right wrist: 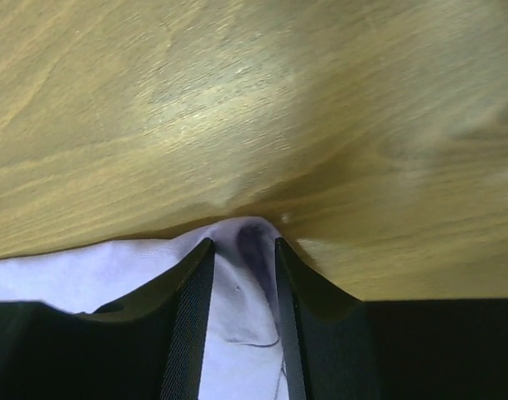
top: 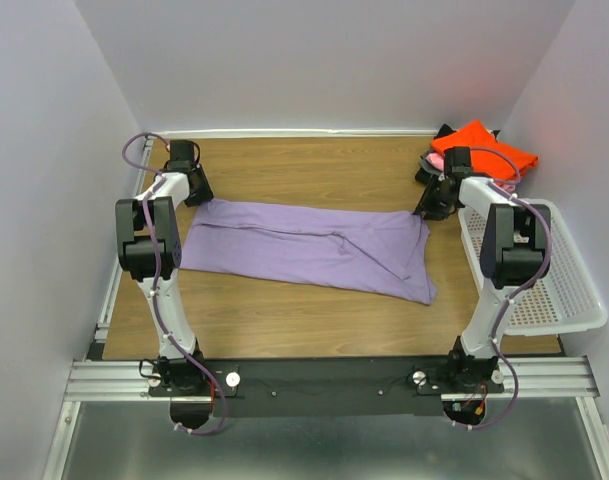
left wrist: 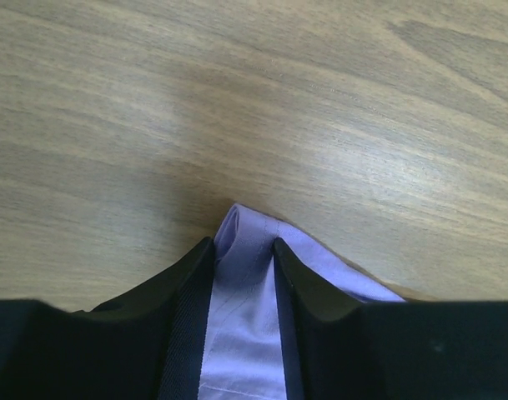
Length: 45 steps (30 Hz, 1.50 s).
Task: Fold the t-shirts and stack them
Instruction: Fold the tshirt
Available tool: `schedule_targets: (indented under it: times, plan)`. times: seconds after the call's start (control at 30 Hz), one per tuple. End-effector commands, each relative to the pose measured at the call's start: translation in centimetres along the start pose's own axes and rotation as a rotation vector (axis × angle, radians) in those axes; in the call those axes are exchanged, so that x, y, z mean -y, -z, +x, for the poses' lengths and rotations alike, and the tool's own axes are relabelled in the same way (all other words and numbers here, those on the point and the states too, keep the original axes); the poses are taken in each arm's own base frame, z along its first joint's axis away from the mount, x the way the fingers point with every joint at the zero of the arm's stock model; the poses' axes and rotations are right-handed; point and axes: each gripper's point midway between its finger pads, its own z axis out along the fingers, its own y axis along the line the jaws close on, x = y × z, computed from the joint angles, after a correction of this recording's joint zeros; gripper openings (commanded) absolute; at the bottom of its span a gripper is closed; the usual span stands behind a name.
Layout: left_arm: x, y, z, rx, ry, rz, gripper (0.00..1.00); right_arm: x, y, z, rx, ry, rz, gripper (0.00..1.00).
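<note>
A lavender-purple t-shirt (top: 314, 248) lies folded into a long band across the middle of the wooden table. My left gripper (top: 199, 196) is down at its far left corner. In the left wrist view the left gripper (left wrist: 243, 242) is closing on a bunched corner of that shirt (left wrist: 245, 333). At the shirt's far right corner, my right gripper (top: 424, 208) (right wrist: 243, 242) is likewise closing on a fold of the lavender cloth (right wrist: 70, 275). A folded orange-red t-shirt (top: 489, 150) tops a pile at the back right, with pink (top: 437, 160) and dark cloth (top: 446, 131) showing beneath it.
A white mesh basket (top: 574, 290) stands along the right edge, beside the right arm. White walls close in the table at the left, back and right. Bare wood (top: 314, 170) lies behind the lavender shirt and in front of it.
</note>
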Motion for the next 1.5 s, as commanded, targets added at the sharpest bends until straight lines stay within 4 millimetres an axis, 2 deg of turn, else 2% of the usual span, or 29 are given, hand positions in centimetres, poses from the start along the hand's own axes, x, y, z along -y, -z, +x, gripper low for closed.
schedule_targets:
  times: [0.0, 0.13, 0.2, 0.27, 0.33, 0.37, 0.47, 0.7, 0.93, 0.97, 1.03, 1.1, 1.13, 1.27, 1.3, 1.37, 1.4, 1.43, 1.47]
  plan:
    - [0.2, -0.4, -0.3, -0.005, 0.014, 0.013, 0.41, -1.4, 0.0, -0.9, 0.011, 0.019, -0.070, 0.41]
    - [0.3, -0.4, -0.5, 0.000, 0.019, 0.015, 0.32, -1.2, -0.2, -0.3, -0.008, 0.022, -0.070, 0.33]
    - [0.3, -0.5, -0.4, -0.003, 0.021, 0.014, 0.23, -1.0, -0.4, 0.1, -0.019, 0.017, -0.065, 0.24]
    - [0.3, -0.5, -0.3, -0.006, 0.019, 0.014, 0.15, -0.6, -0.5, 0.2, -0.016, 0.006, -0.045, 0.09]
    - [0.3, -0.7, -0.1, -0.013, 0.021, 0.011, 0.07, -0.1, -0.4, 0.2, -0.012, -0.004, -0.029, 0.02]
    - [-0.1, -0.8, 0.0, -0.014, 0.026, -0.001, 0.00, 0.2, -0.3, 0.2, -0.010, -0.010, -0.024, 0.02]
    - [-0.5, -0.7, -0.2, -0.006, 0.046, -0.011, 0.00, 1.3, 0.0, -0.5, 0.008, -0.041, -0.008, 0.02]
    - [-0.7, 0.0, -2.1, 0.046, 0.078, -0.011, 0.00, 2.5, 0.8, -3.0, 0.058, -0.070, -0.002, 0.02]
    - [0.0, -0.1, -3.0, 0.057, 0.102, 0.018, 0.00, 1.8, 0.1, -4.6, 0.064, -0.047, -0.040, 0.02]
    - [0.7, 0.0, -3.2, 0.053, 0.101, 0.053, 0.01, 1.6, -0.2, -4.5, 0.052, -0.046, -0.053, 0.02]
    - [1.0, 0.2, -3.7, 0.060, 0.105, 0.060, 0.06, 0.9, 0.1, -5.1, 0.061, -0.036, -0.079, 0.03]
    - [0.9, 0.4, -4.1, 0.067, 0.110, 0.056, 0.14, 0.4, 0.6, -5.5, 0.068, -0.032, -0.097, 0.14]
    - [1.1, 0.7, -4.4, 0.072, 0.110, 0.058, 0.28, 0.0, 1.0, -5.7, 0.071, -0.023, -0.114, 0.27]
    - [1.1, 1.7, -5.0, 0.086, 0.112, 0.053, 0.52, -0.9, 2.8, -5.8, 0.088, 0.001, -0.133, 0.47]
    - [1.1, 1.9, -5.1, 0.089, 0.110, 0.048, 0.55, -1.6, 3.9, -5.9, 0.106, 0.019, -0.141, 0.49]
    - [1.0, 2.6, -5.4, 0.099, 0.105, 0.047, 0.57, -2.4, 4.7, -5.3, 0.109, 0.050, -0.140, 0.54]
    - [1.3, 3.2, -5.6, 0.105, 0.100, 0.052, 0.58, -3.6, 5.3, -4.8, 0.112, 0.069, -0.155, 0.55]
    - [0.7, 3.4, -5.6, 0.114, 0.096, 0.019, 0.62, -4.4, 5.6, -4.3, 0.106, 0.083, -0.166, 0.56]
    - [0.5, 3.7, -5.7, 0.119, 0.093, 0.007, 0.63, -5.0, 5.7, -3.9, 0.103, 0.096, -0.173, 0.56]
